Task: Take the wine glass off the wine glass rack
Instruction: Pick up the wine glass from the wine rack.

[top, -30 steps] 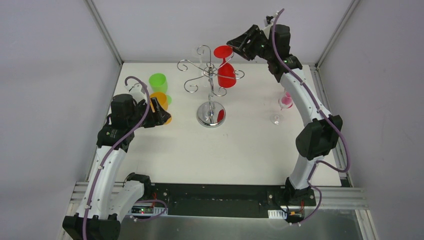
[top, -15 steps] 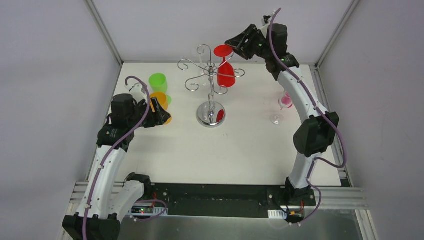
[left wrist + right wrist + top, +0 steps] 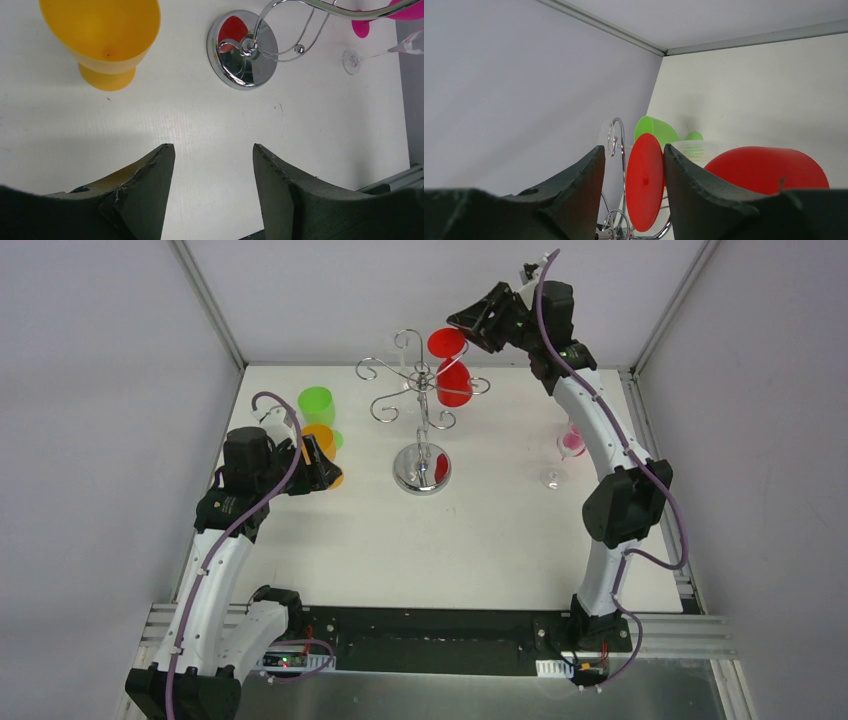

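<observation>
We judge the step in hand to be the grasp itself. The red wine glass (image 3: 453,383) hangs upside down from an arm of the rack (image 3: 422,468), at the far side of the table (image 3: 500,540), with its foot (image 3: 644,182) uppermost. The right gripper (image 3: 633,148) is up at that foot with its jaws apart, one on each side of the disc. One finger (image 3: 674,170) lies against the rim and a gap shows on the other side, so we cannot tell whether the foot is pinched or only straddled. The next move, as we see it, calls for a sure hold. The foot must then slide outward along the wire and past the curled end without tugging the light stand over. The left gripper (image 3: 212,148) hovers over bare table, its jaws apart and empty, near an orange cup (image 3: 102,35). We count one rack and two glasses on it. Four vessels are on the table: the orange cup, a green cup (image 3: 316,402), a pink glass (image 3: 573,443) and a clear glass (image 3: 352,61).
</observation>
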Robot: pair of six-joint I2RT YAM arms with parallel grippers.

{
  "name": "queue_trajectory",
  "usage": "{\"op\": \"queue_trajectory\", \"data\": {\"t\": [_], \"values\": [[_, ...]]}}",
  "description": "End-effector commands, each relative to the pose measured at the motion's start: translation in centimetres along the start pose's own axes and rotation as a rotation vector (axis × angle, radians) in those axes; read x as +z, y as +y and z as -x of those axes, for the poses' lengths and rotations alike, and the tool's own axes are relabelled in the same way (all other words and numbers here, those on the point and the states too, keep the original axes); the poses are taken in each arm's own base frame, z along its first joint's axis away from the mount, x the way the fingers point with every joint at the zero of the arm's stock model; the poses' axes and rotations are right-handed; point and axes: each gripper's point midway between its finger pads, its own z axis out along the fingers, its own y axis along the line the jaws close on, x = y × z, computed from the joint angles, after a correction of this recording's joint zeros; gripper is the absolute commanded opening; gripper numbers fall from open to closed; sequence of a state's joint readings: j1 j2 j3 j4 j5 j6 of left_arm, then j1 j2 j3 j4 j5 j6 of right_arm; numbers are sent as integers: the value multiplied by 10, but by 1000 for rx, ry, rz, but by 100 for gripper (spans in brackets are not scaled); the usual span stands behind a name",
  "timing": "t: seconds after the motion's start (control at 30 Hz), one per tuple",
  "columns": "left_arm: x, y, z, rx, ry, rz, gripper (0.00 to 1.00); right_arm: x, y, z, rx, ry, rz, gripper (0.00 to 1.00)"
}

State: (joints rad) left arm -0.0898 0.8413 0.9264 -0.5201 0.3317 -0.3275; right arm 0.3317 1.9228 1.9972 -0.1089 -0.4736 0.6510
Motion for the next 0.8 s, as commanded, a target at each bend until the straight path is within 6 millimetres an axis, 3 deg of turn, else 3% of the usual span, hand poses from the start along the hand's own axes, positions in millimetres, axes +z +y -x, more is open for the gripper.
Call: {"op": "queue_trajectory", "data": {"t": [0.0, 0.77], "values": [[0, 1, 5, 20, -19, -6, 60, -4, 26, 9, -56, -14, 76, 49], [1, 2, 5, 15, -17, -2, 60, -21, 31, -10, -51, 66, 79, 44]]}}
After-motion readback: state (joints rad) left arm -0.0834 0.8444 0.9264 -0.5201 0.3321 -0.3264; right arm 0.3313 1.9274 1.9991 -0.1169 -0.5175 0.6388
